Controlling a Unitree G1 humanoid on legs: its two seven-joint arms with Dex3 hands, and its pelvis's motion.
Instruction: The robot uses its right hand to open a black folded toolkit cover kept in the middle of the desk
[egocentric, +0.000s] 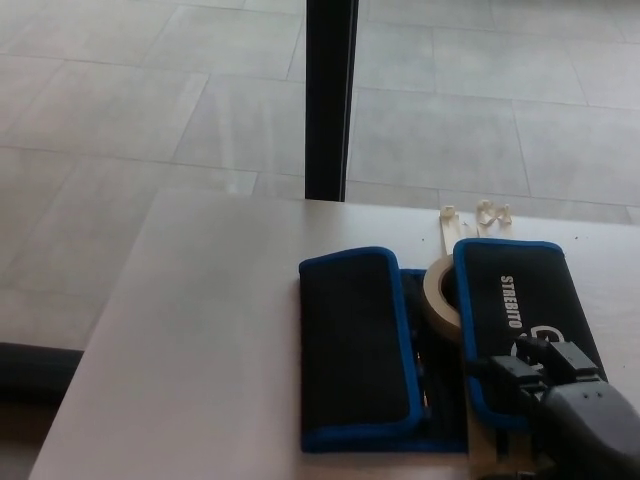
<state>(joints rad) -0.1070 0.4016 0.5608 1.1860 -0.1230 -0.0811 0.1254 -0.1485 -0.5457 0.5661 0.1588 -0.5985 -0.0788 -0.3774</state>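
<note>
One hand shows: the black right hand (545, 385) rests its fingers on the near end of the black, blue-edged fabric toolkit cover (440, 345), whether gripping I cannot tell. The cover's right flap runs lengthwise away from it, beside a cream tape roll (438, 298).

Soft dim daylight, faint floor (150, 120) glare, slight overall blur.

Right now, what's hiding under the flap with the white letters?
A tape roll pokes out from under the flap's left edge. The rest of the roll is covered. The right hand lies on the flap's near end, hiding that part.
</note>
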